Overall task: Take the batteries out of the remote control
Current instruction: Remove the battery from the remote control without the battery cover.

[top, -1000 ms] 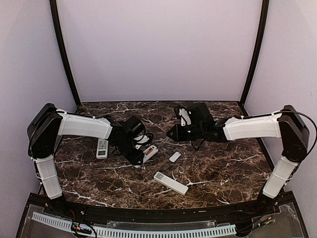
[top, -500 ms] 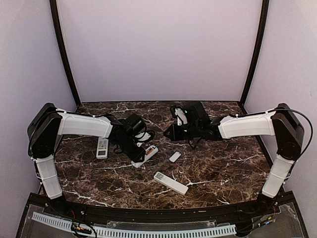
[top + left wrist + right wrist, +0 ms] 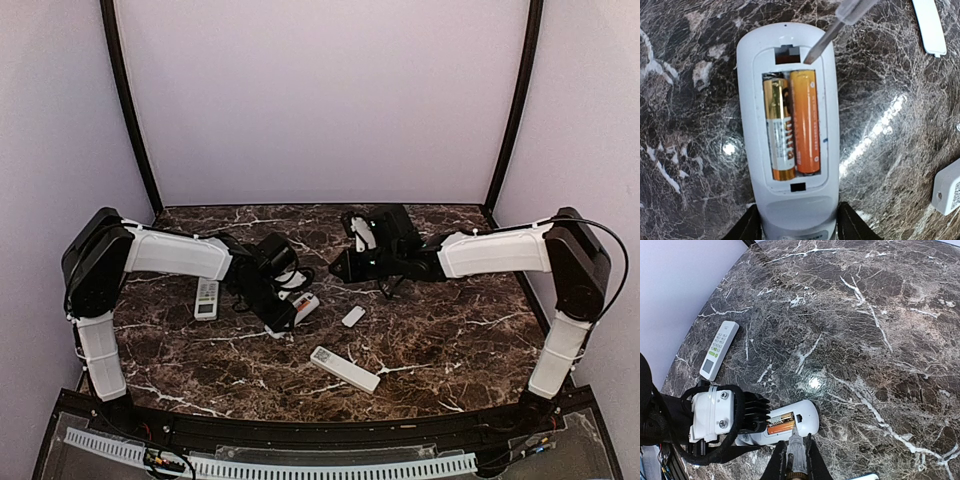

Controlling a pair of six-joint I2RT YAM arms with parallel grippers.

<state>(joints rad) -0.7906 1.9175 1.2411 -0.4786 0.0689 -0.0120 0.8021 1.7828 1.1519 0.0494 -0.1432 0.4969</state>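
My left gripper [image 3: 797, 227] is open around the near end of a white remote control [image 3: 790, 55] lying back up on the table, with its battery bay open. Two batteries lie side by side in the bay: a gold-and-white one [image 3: 776, 130] and an orange one [image 3: 806, 122]. My right gripper [image 3: 796, 466] is shut on a slim clear pointed tool [image 3: 796, 445]. The tool's tip [image 3: 812, 52] sits at the far end of the orange battery. In the top view the right gripper [image 3: 342, 266] is up and to the right of the left gripper.
A small white cover plate [image 3: 353, 316] lies just right of the open remote and shows in the left wrist view [image 3: 929, 25]. A second remote [image 3: 206, 298] lies face up at the left. A third remote [image 3: 345, 368] lies near the front.
My right arm has moved slightly left with the tool. My left gripper has shifted slightly, while the remote has stayed in place.
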